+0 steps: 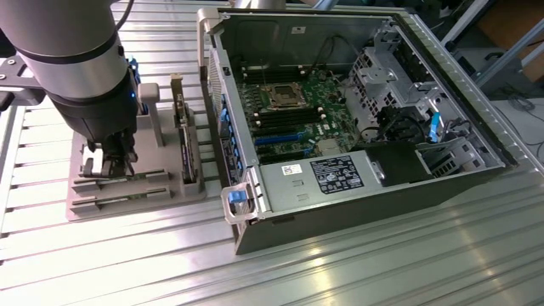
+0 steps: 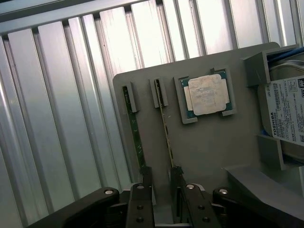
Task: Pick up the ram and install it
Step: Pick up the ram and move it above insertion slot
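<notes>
The ram (image 2: pixel 166 133) stands on edge in a slot of the grey holder (image 2: pixel 209 152), the nearer of two thin green sticks to the square silver processor (image 2: pixel 207 95). The second stick (image 2: pixel 136 128) stands in the next slot, roughly parallel and a little apart. Both are seen edge-on, so their chips cannot be made out, and the near end of each runs behind a fingertip.

The gripper (image 2: pixel 161 175) hangs low over those near ends with its fingers partly open and nothing clamped between them. Whether a finger touches either stick cannot be told. In the exterior view the arm (image 1: pixel 76 70) covers much of the holder.

A hard drive (image 2: pixel 287 116) lies at the holder's edge beyond the processor, cut off by the frame. An expansion card (image 1: pixel 182 127) stands upright at the side of the holder towards the exterior view's right. Just beyond it lies the open computer case (image 1: pixel 357 191), its board (image 1: pixel 289 121) exposed. Everything rests on a ribbed metal table (image 2: pixel 57 118).
</notes>
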`<action>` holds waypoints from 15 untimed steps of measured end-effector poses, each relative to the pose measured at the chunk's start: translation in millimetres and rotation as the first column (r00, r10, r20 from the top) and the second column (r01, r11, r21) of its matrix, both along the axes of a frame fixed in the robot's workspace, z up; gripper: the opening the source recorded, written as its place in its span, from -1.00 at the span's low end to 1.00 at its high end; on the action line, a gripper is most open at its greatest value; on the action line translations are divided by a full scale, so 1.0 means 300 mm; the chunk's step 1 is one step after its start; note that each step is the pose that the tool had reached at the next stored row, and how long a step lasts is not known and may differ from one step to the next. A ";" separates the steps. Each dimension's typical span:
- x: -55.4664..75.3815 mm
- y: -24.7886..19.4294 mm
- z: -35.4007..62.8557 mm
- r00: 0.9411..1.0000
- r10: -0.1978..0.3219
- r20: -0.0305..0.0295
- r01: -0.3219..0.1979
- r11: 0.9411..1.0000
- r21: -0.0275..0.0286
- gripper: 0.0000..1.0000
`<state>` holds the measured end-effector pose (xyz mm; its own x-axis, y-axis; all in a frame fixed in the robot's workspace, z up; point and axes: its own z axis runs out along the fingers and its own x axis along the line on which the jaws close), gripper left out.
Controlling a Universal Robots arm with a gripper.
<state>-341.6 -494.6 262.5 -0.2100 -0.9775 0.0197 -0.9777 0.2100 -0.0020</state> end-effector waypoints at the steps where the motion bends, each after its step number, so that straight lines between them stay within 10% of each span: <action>1: 0.000 0.000 0.000 1.000 0.000 0.000 0.000 1.000 0.000 -0.40; 15: 0.000 0.000 -0.010 1.000 0.000 0.000 0.000 1.000 0.000 -0.40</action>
<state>-341.6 -494.6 259.6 -0.2101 -0.9775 0.0197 -0.9777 0.2101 -0.0020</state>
